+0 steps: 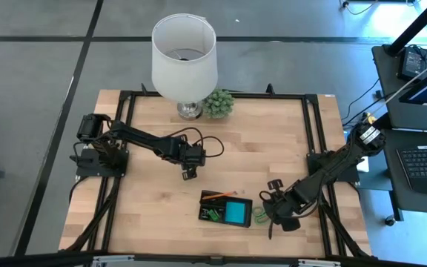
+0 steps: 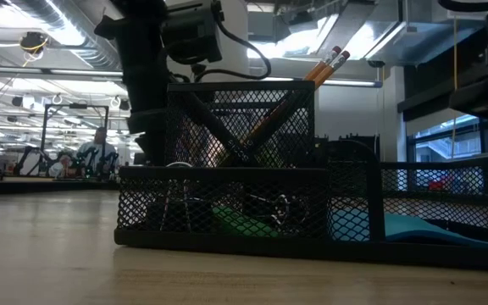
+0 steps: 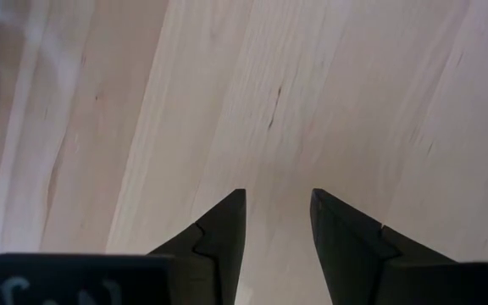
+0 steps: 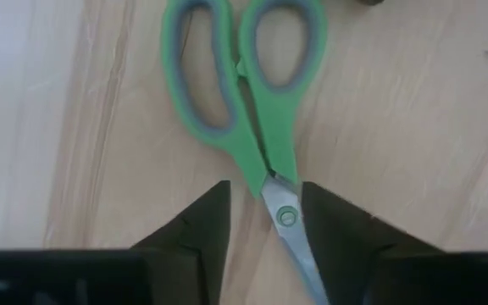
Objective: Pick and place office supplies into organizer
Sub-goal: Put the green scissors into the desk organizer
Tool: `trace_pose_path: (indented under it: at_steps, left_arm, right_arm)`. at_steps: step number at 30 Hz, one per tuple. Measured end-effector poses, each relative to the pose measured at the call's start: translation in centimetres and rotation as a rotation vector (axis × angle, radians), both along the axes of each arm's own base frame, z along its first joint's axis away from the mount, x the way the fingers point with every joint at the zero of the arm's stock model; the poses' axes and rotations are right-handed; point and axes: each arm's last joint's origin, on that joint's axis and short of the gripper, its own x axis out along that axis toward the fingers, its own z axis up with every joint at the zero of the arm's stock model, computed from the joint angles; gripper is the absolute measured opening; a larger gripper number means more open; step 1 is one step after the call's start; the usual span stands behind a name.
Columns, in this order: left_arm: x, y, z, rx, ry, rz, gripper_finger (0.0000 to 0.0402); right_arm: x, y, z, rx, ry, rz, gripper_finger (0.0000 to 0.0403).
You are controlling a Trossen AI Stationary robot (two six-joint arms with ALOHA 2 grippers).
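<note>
The organizer (image 1: 226,208) is a black mesh tray on the near middle of the table. It holds a blue pad (image 1: 236,213), an orange pencil (image 1: 215,195) and a small green piece (image 1: 212,215). In the low view the organizer (image 2: 227,203) has pencils (image 2: 329,63) slanting out of its cup. Green-handled scissors (image 4: 244,93) lie flat on the wood just right of the organizer. My right gripper (image 4: 265,212) is open over them, a finger on each side of the pivot (image 4: 287,217). My left gripper (image 3: 278,212) is open over bare wood, left of and beyond the organizer (image 1: 189,172).
A white lamp (image 1: 184,55) and a small green plant (image 1: 218,104) stand at the far edge. Black rails (image 1: 313,133) run along the table's sides. Bare wood lies left of the organizer. A desk with a keyboard (image 1: 425,165) stands off to the right.
</note>
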Motion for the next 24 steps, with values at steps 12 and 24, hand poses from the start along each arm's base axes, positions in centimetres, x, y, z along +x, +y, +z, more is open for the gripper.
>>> trace_pose_path:
  at_steps: [12, 24]
  left_arm:
    - [0.5, 0.0, 0.1, -0.003, -0.051, 0.000, 0.0127]
    - [0.5, 0.0, 0.1, -0.009, -0.057, 0.023, 0.0127]
  right_arm:
    - [0.1, 0.0, 0.0, 0.001, -0.008, 0.026, 0.0275]
    - [0.8, 0.5, -1.6, -0.084, -0.035, 0.224, 0.0267]
